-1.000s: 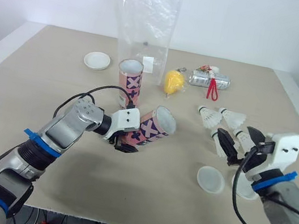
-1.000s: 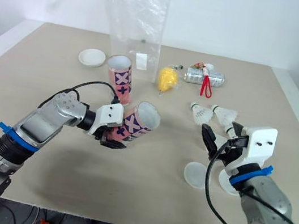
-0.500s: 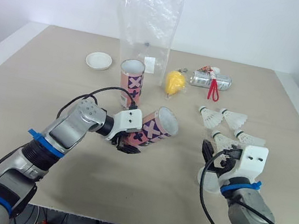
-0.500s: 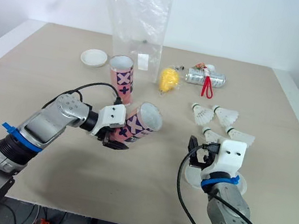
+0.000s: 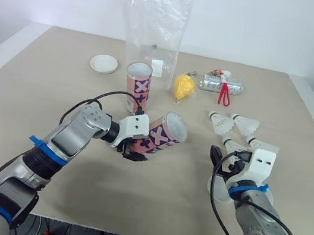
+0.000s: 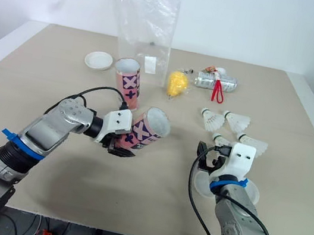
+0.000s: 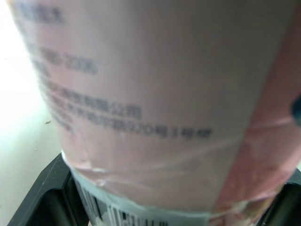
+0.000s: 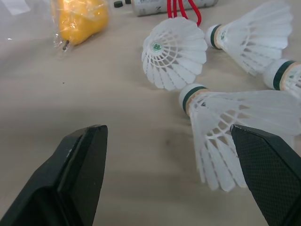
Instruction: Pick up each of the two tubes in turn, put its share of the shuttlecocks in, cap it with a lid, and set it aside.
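A pink tube (image 5: 160,135) with purple crosses is tilted above the table, its open mouth facing up and right. My left gripper (image 5: 130,149) is shut on its lower end; the left wrist view has the tube (image 7: 155,103) right up close. A second pink tube (image 5: 137,84) stands upright behind it. Several white shuttlecocks (image 5: 220,122) lie at the right. My right gripper (image 5: 222,160) is open and low over the table, just short of the nearest shuttlecock (image 8: 235,117), which lies ahead of one of its fingers (image 8: 268,165). A clear lid (image 6: 201,184) lies beneath the right arm.
A white lid (image 5: 103,63) lies at the back left. A tall clear plastic bag (image 5: 155,27) stands behind the upright tube. A yellow object (image 5: 182,85) and a silver can with a red cord (image 5: 220,84) lie at the back.
My right gripper has swung in from the right and dropped low, close to the nearest shuttlecock. The left gripper still holds the tilted tube in about the same place.
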